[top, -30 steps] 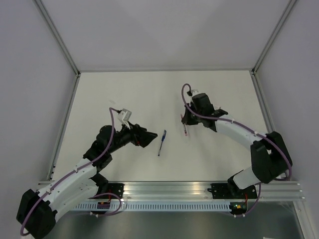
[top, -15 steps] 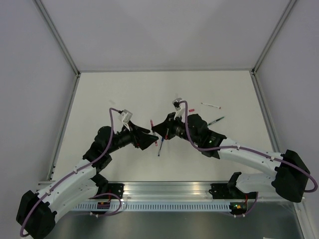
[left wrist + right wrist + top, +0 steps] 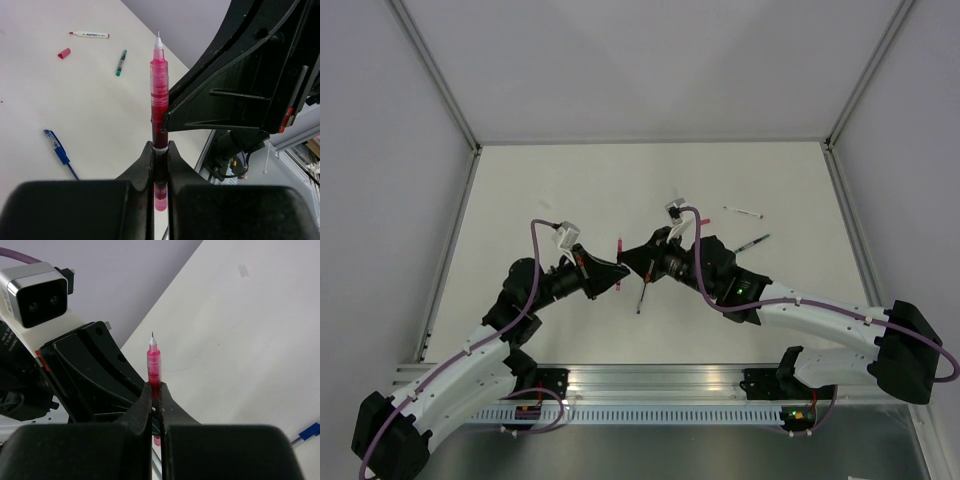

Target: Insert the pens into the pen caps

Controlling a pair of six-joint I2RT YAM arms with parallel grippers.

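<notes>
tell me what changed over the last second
The right gripper swung left toward the centre, carrying the red pen to the left gripper, which closed on it. Both now hold it. The blue pen, white pen and green pen lie where they were.
</notes>
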